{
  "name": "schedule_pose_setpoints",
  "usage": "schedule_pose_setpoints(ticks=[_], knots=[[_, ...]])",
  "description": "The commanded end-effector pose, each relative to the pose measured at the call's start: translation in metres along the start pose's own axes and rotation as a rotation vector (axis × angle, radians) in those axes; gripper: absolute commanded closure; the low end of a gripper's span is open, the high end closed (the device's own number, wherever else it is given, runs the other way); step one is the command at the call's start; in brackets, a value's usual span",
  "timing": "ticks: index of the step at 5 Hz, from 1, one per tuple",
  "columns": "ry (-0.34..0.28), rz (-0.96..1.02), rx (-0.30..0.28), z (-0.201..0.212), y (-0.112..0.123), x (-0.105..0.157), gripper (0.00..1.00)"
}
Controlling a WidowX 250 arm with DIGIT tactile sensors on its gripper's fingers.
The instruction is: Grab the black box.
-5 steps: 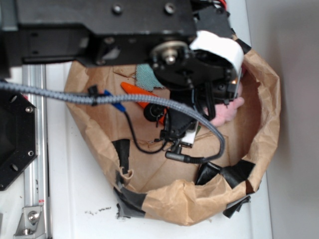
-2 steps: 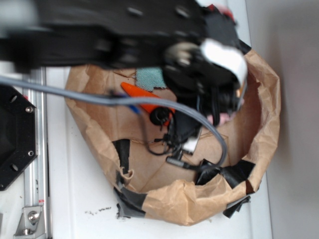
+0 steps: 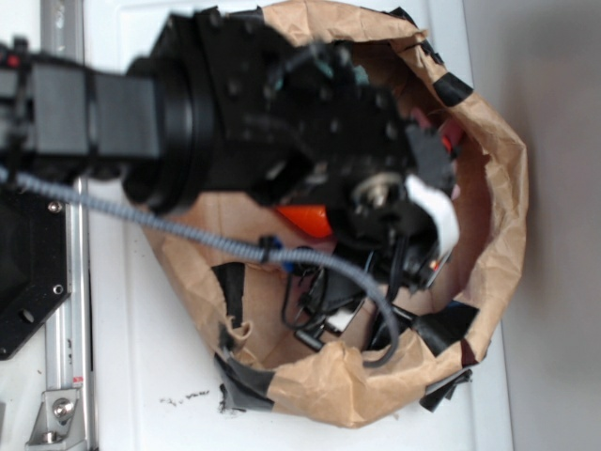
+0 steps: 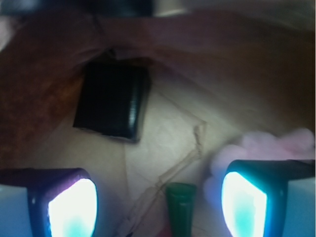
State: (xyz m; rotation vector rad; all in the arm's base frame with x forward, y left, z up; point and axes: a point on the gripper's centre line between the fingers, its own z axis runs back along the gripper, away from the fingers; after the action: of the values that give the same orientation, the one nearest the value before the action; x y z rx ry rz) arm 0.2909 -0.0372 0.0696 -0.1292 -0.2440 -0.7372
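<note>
In the wrist view the black box (image 4: pixel 112 101) is small and glossy. It lies on the brown paper floor against the paper wall, ahead and to the left of my gripper (image 4: pixel 160 207). The gripper is open and empty, with its two lit fingertips (image 4: pixel 69 207) low in the frame and clear of the box. A green object (image 4: pixel 181 207) stands between the jaws. The pink plush (image 4: pixel 266 148) is beside the right finger. In the exterior view the arm covers the gripper (image 3: pixel 413 272), and I cannot pick out the box for certain.
The brown paper wall (image 3: pixel 502 188) with black tape strips (image 3: pixel 449 324) rings the work area. An orange object (image 3: pixel 305 221) and loose cables lie inside it. A big black hexagonal plate (image 3: pixel 23 272) and a metal rail (image 3: pixel 70 329) are at the left.
The arm has swung down from the frame's top into the paper ring. The wrist moved toward the near wall, and the arm now covers the pink plush and most of the contents.
</note>
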Motion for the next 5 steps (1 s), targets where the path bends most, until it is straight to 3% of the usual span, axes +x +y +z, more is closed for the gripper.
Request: schedule_pose_setpoints(ticks=[1,4,5], knots=[[-0.041,-0.151,0.021,0.006,-0.038,0.029,0.0],[-0.054,0.186,0.09,-0.013,-0.033,0.042,0.0],[-0.053,0.219,0.071,-0.02,-0.035,0.044,0.0]])
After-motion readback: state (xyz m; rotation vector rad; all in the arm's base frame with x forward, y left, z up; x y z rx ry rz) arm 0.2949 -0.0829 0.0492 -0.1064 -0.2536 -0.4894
